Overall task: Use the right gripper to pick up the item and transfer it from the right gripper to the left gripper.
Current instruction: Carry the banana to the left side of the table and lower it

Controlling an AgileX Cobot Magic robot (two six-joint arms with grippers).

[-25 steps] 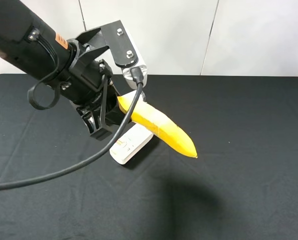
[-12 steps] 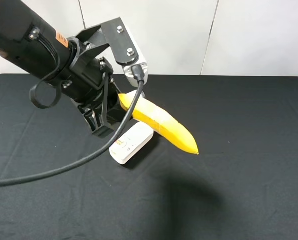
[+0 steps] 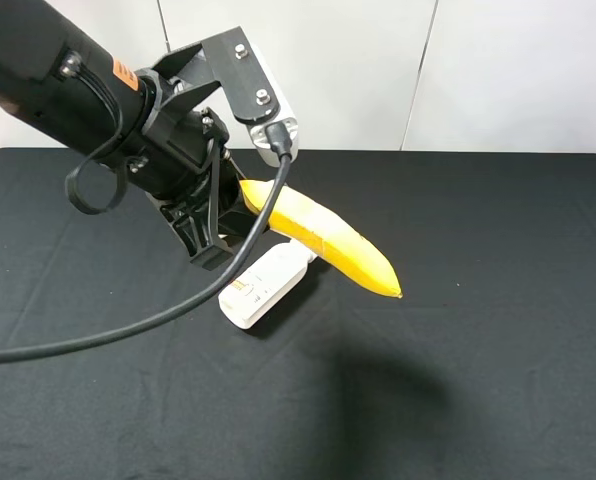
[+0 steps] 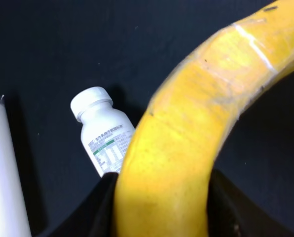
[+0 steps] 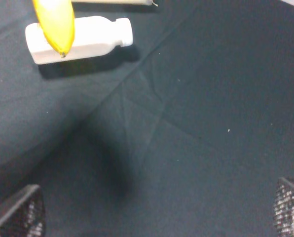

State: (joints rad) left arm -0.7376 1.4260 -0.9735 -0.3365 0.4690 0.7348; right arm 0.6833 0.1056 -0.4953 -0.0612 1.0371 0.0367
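Observation:
The yellow banana (image 3: pixel 323 240) hangs in the air over the black table, gripped at its stem end by my left gripper (image 3: pixel 236 212), which is shut on it. Its tip points down to the right. In the left wrist view the banana (image 4: pixel 186 128) fills the middle, with its pale sticker band near the top and the left gripper (image 4: pixel 162 212) clamped around it. My right gripper (image 5: pixel 154 217) is open and empty, its fingertips (image 5: pixel 18 212) wide apart above bare cloth. It is out of the exterior view. The banana's tip (image 5: pixel 55 22) shows far from it.
A white labelled bottle (image 3: pixel 263 285) lies on the black tablecloth (image 3: pixel 478 380) under the banana; it also shows in the left wrist view (image 4: pixel 105 131) and the right wrist view (image 5: pixel 80 38). A plain white tube (image 4: pixel 4 168) lies beside it.
My left arm has lifted the banana slightly up and to the right. The bottle has not moved.

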